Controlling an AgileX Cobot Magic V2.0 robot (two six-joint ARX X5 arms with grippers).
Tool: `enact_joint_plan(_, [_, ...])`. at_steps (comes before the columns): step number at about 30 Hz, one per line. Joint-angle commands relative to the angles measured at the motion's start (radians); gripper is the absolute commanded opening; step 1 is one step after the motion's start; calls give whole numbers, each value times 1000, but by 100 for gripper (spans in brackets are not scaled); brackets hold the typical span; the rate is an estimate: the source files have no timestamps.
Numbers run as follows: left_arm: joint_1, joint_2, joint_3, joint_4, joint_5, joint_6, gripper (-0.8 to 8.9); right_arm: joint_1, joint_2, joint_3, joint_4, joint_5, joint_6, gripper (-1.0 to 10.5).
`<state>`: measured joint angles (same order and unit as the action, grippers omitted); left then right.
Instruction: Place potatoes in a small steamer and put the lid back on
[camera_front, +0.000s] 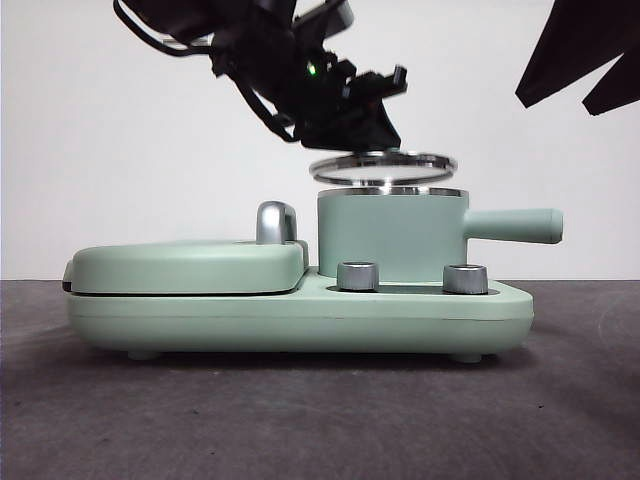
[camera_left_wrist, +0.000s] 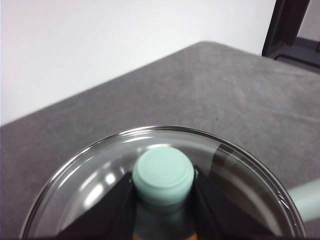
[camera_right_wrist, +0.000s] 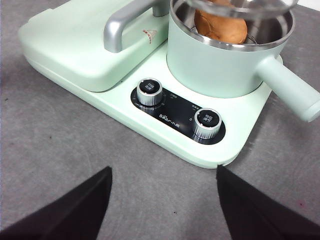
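Note:
The mint green steamer pot (camera_front: 390, 235) with a steel rim and side handle (camera_front: 512, 225) stands on the green cooker base (camera_front: 300, 315). The orange-brown potato (camera_right_wrist: 220, 25) lies inside the pot. My left gripper (camera_left_wrist: 163, 200) is shut on the lid's green knob (camera_left_wrist: 163, 175) and holds the glass lid (camera_front: 383, 165) level, a little above the pot's rim. In the front view the left gripper (camera_front: 345, 115) comes in from the upper left. My right gripper (camera_right_wrist: 162, 200) is open and empty, hanging above the table in front of the cooker.
A flat green griddle (camera_front: 185, 265) with a steel handle (camera_front: 277, 222) takes the cooker's left half. Two steel dials (camera_right_wrist: 150, 91) (camera_right_wrist: 207, 123) sit on the front panel. The grey table (camera_front: 300, 420) spreads around. A black arm tip (camera_front: 585, 50) shows at the top right.

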<state>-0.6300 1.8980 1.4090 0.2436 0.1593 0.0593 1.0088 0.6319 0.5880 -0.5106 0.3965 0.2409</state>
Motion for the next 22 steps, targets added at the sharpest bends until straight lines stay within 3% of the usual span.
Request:
enact_joint_plan(1, [-16,19,39,40,4,7,14,13,7,6,7,6,12,330])
enact_joint_plan(7, [-18,37,39,63,48,7,14,12,7,6,6,24,9,330])
enact_joint_plan(22, [-18,48,39,39,47,19,14,12,7,6,0,24,8,330])
